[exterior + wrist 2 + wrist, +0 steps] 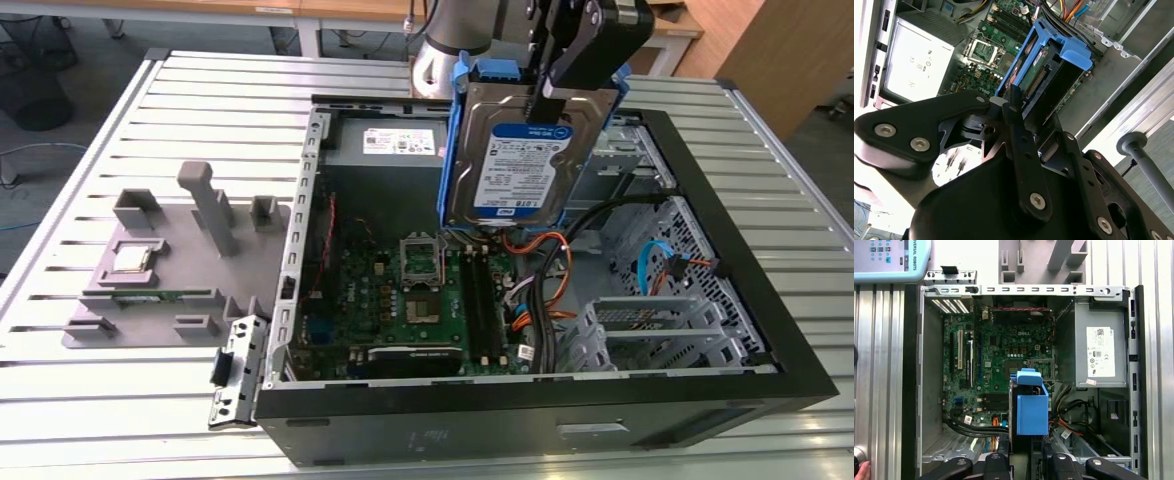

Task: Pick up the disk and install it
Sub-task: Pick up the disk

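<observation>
While it hangs over the open computer case (pixel 747 300), the gripper (pixel 545 100) is clenched on the top end of the disk (pixel 514 170), with 1 black finger lying across the labelled face. The disk hangs upright with its label turned to the exterior camera, and its blue carrier frame (pixel 454 130) runs along both long edges. In both wrist views the same frame (pixel 1064 50) (pixel 1031 412) is seen end-on past the gripper's black links, with the case interior behind it.

In the exterior view, orange cables (pixel 541 245) loop just beneath the drive at 6 o'clock. The green motherboard (pixel 400 290) lies at 7 o'clock from the disk on the case floor, and the grey power supply (pixel 387 145) sits at 9 o'clock against the far wall. A metal drive cage (pixel 667 330) stands at 4 o'clock. Right beside the case, at its 9 o'clock on the exterior view's left, a grey holder fixture (pixel 160 270) rests on the slatted metal table (pixel 80 400).
</observation>
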